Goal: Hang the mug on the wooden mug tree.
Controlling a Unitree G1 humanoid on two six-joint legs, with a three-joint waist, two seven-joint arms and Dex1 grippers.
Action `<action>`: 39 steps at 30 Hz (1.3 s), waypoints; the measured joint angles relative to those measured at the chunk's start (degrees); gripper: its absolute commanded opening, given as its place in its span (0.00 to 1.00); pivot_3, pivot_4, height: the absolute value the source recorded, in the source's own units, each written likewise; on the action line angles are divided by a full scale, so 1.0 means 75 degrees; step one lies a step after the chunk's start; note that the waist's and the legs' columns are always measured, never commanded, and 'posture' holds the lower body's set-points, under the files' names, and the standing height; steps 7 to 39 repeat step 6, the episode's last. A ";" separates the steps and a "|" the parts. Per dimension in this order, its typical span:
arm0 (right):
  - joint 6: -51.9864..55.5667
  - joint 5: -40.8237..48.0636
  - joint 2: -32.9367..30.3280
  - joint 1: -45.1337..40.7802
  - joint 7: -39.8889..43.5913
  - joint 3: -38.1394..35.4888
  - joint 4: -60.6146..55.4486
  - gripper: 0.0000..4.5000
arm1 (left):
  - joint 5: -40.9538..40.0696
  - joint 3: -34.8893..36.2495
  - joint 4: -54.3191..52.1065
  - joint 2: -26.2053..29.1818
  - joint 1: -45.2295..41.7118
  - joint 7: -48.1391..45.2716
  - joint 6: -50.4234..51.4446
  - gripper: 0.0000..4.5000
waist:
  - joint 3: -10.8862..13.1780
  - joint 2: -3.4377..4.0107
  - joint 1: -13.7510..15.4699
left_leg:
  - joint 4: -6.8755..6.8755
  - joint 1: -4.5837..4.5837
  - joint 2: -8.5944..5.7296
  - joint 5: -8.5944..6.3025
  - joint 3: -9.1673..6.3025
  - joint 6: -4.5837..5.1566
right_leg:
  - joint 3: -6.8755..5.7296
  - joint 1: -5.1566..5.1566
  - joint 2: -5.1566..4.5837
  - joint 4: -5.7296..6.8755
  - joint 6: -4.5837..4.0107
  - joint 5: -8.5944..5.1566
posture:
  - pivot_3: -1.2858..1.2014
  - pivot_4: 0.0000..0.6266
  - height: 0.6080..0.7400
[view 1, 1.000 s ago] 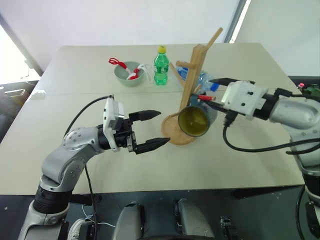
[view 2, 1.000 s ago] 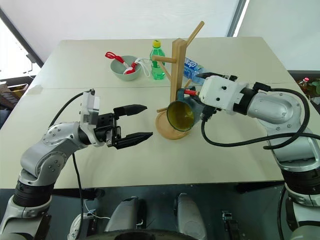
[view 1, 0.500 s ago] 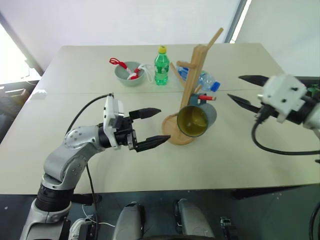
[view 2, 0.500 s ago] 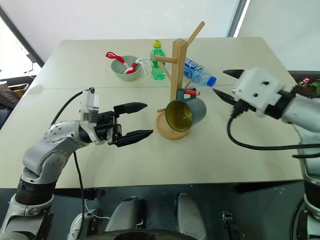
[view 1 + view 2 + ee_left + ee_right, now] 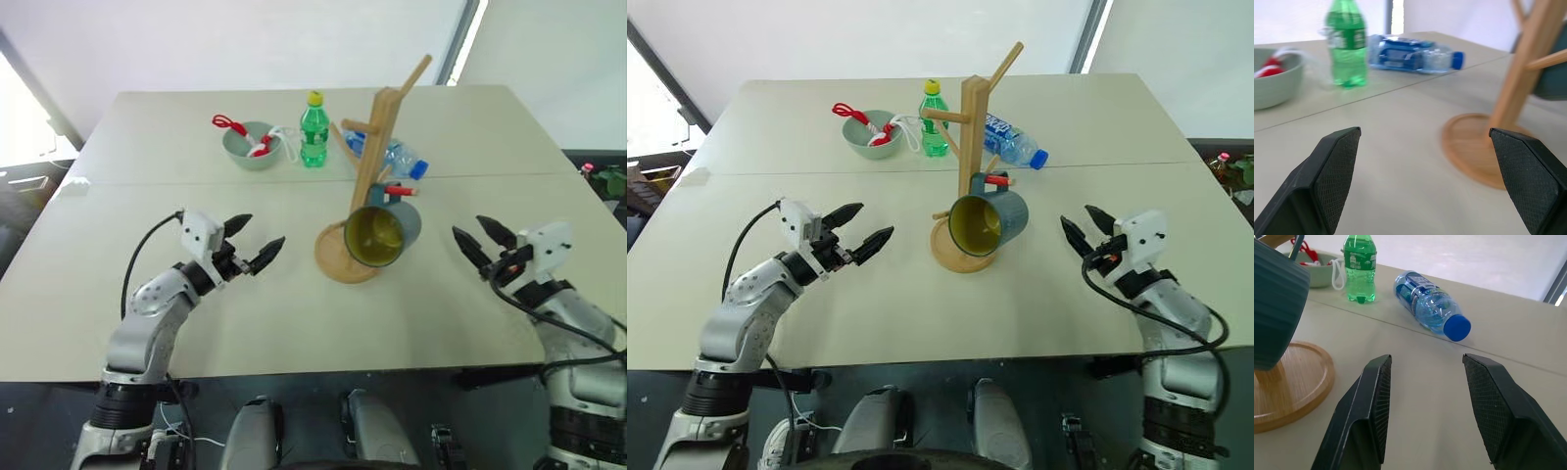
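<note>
The mug (image 5: pixel 988 221) hangs by its handle, apparently on a low peg of the wooden mug tree (image 5: pixel 972 137), between both grippers and touching neither. Left gripper (image 5: pixel 860 227): fingers spread, empty, left of the tree's base. Right gripper (image 5: pixel 1085 227): fingers spread, empty, right of the mug.

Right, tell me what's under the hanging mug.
Under the mug sits the mug tree's round base disc on the table. The mug covers part of the disc, so that part cannot be seen.
</note>
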 measured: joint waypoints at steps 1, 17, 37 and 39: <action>-0.0068 0.0000 0.0042 0.0008 -0.0001 0.0093 0.0177 0.53 | 0.0115 0.0012 0.0121 -0.0050 0.0076 0.0121 -0.0091 1.00 | 0.0000 0.0000 0.0002 | 0.0000 -0.0002 0.0002 0.0000 0.0000 0.0000 | 0.0000 -0.0001 -0.0003 0.0000 0.0000 0.0000 | 0.52 0.24 1.00; -0.0371 0.0003 0.0062 -0.0052 0.0008 0.0334 0.0795 0.53 | 0.0363 0.0020 0.0252 -0.0186 0.0377 0.0296 -0.0488 1.00 | 0.0000 0.0000 0.0014 | 0.0000 -0.0002 0.0003 0.0000 0.0002 0.0000 | 0.0000 -0.0001 -0.0014 -0.0001 0.0000 0.0000 | 0.52 0.24 1.00; -0.0371 0.0003 0.0062 -0.0052 0.0008 0.0334 0.0795 0.53 | 0.0363 0.0020 0.0252 -0.0186 0.0377 0.0296 -0.0488 1.00 | 0.0000 0.0000 0.0014 | 0.0000 -0.0002 0.0003 0.0000 0.0002 0.0000 | 0.0000 -0.0001 -0.0014 -0.0001 0.0000 0.0000 | 0.52 0.24 1.00; -0.0371 0.0003 0.0062 -0.0052 0.0008 0.0334 0.0795 0.53 | 0.0363 0.0020 0.0252 -0.0186 0.0377 0.0296 -0.0488 1.00 | 0.0000 0.0000 0.0014 | 0.0000 -0.0002 0.0003 0.0000 0.0002 0.0000 | 0.0000 -0.0001 -0.0014 -0.0001 0.0000 0.0000 | 0.52 0.24 1.00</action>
